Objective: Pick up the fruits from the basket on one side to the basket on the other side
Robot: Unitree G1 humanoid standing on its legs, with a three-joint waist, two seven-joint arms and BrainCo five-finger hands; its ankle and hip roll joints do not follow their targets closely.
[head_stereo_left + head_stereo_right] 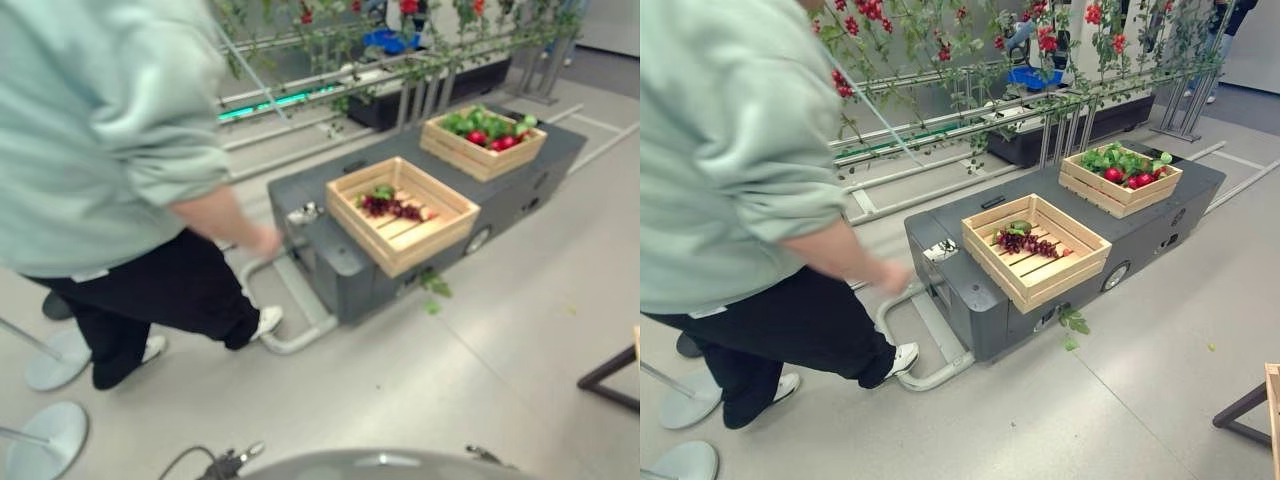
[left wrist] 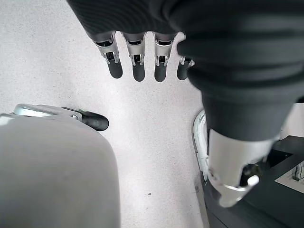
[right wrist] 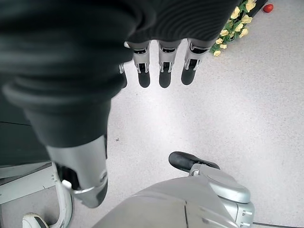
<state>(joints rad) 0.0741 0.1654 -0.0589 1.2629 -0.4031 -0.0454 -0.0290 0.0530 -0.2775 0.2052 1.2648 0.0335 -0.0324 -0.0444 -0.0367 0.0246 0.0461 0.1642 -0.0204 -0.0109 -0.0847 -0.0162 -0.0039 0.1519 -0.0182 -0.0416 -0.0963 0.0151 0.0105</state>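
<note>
Grey speckled floor (image 2: 156, 142) lies under both of your hands, which hang low and hold nothing: your left hand (image 2: 142, 61) has its fingers straight and relaxed over bare floor, and your right hand (image 3: 161, 61) hangs the same way, fingers loose, with some yellow flowers (image 3: 235, 23) and a small red fruit (image 3: 268, 8) on the floor beyond it. Farther out, a dark grey cart (image 1: 960, 290) carries two wooden slatted crates, well apart from either hand. A person (image 1: 730, 180) in a pale green top bends beside the cart, one hand by its pale tubular handle (image 1: 930, 375). The near crate (image 1: 1035, 250) holds a bunch of dark red grapes (image 1: 1025, 243) with a bit of green beside it; the far crate (image 1: 1120, 180) is heaped with red fruits (image 1: 1114, 174) and green leaves. Expect the grapes to be light, soft and loose; they would likely bruise or shed if squeezed, so take them by the stem or cradle them from below. Those round red fruits look firmer but smooth, so wrap your fingers around the widest part.
</note>
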